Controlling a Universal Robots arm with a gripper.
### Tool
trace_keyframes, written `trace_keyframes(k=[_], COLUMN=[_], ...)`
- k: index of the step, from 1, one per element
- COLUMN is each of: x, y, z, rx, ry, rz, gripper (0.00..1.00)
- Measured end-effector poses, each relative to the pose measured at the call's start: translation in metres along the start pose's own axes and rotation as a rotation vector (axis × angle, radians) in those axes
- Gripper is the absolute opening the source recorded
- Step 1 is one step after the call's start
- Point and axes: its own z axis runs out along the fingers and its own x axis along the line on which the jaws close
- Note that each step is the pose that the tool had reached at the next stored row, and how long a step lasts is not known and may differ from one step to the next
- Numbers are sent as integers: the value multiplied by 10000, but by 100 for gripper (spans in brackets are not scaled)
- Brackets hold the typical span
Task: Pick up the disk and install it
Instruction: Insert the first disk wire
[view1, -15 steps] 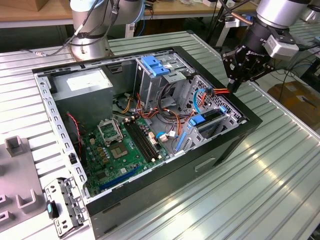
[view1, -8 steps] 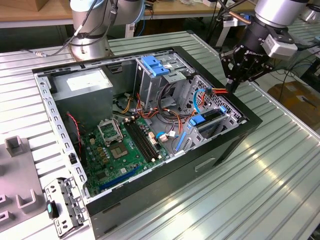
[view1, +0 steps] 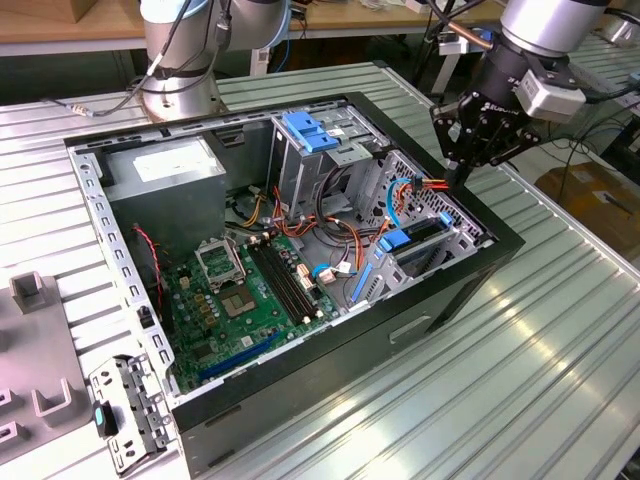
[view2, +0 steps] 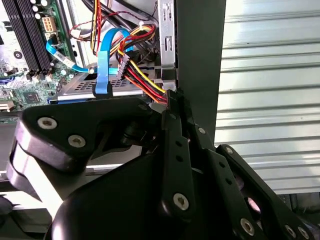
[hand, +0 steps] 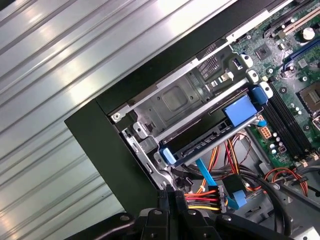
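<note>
Blue plastic rails frame the dark, flat hard disk (hand: 210, 137), which sits in the drive cage at the corner of the open black computer case (view1: 420, 325). My black gripper (view1: 458, 178), fingers closed on red, yellow and black power wires (hand: 202, 199), hovers at the case wall. I can make out no legible writing.

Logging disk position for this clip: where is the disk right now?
The disk sits in the drive cage at the computer case's corner on the exterior view's right, below the hand, beside the colored power wires.
</note>
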Motion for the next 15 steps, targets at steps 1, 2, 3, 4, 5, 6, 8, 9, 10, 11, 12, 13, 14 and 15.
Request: trace_keyframes(k=[1,2,3,4,5,6,8,9,10,11,12,13,14,15], x=[0,0,0,0,-9,-18,-19,-20,-20,-20,-20,-20,-20,-20], y=[0,0,0,0,6,12,14,13,14,14,14,14,14,14], z=[0,0,0,0,0,-1,0,2,3,4,5,6,7,7], rx=[0,0,0,0,1,-1,-7,-11,-17,-21,-26,-30,-35,-38], ry=[0,0,0,0,-1,1,3,4,6,7,10,11,13,14], rz=[1,2,2,2,7,34,266,439,655,809,975,1134,1289,1413], gripper=[16,16,16,16,16,16,16,16,16,16,16,16,16,16])
